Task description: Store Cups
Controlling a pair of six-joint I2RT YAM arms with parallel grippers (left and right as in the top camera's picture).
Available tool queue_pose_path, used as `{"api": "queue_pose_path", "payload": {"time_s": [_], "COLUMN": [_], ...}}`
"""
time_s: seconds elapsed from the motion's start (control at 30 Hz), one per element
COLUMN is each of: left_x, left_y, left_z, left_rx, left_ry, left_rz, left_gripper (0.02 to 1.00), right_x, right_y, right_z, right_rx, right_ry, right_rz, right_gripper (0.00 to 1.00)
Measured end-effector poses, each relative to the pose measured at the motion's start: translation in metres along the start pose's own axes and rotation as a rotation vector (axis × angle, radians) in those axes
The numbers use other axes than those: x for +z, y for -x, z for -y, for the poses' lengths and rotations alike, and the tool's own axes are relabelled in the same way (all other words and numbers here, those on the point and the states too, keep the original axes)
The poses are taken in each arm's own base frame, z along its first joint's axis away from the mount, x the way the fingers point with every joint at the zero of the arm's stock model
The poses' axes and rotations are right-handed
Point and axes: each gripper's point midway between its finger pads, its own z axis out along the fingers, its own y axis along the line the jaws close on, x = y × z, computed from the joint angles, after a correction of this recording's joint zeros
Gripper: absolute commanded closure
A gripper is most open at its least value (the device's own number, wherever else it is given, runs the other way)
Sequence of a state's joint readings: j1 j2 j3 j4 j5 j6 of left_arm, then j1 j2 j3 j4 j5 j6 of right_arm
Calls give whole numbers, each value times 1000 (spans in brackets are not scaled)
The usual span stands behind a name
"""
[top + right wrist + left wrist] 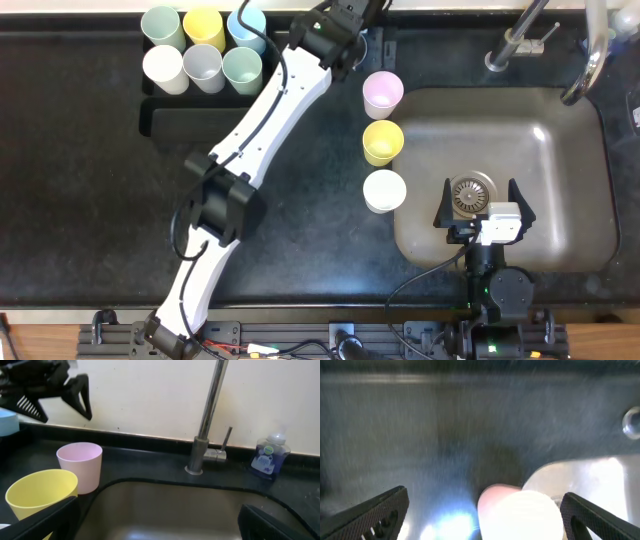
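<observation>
My left fingers (385, 510) stand wide apart and hold nothing, the pink cup (515, 512) in the gap between them, touching neither. That cup stands upright on the surface (80, 200), just beside the sink (540, 130). My right fingers (45, 522), also spread wide and empty, hang over the sink.

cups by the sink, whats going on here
The left gripper is open over the pink cup, the farthest back in a row with a yellow cup and a white cup on the counter beside the sink. Six cups stand in the tray. The right gripper hangs open over the sink, holding nothing.
</observation>
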State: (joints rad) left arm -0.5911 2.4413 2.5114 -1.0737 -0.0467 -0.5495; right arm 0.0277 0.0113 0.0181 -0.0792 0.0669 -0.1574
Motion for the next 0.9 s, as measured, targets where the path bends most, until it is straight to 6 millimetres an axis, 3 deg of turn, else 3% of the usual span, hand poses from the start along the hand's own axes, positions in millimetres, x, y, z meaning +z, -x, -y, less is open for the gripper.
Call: {"api": "queue_pose_path", "payload": {"time_s": [0.13, 0.5, 0.83, 0.87, 0.9], "left_x": [7, 8, 29, 30, 30], "left_y": [-20, -32, -49, -49, -49], "left_z": [-6, -3, -5, -6, -5], "left_rx": [-1, -9, -22, -22, -26], "left_ry": [20, -4, -4, -3, -4], "left_rz": [-84, -137, -201, -204, -204], "left_gripper": [20, 20, 20, 84, 248], "right_x": [0, 0, 0, 0, 0], "right_y": [0, 0, 0, 0, 0], "right_z": [0, 0, 0, 0, 0], "right_rx": [0, 0, 0, 0, 0], "right_ry": [0, 0, 0, 0, 0], "right_rz": [0, 0, 0, 0, 0], "right_gripper": [5, 7, 7, 5, 5]}}
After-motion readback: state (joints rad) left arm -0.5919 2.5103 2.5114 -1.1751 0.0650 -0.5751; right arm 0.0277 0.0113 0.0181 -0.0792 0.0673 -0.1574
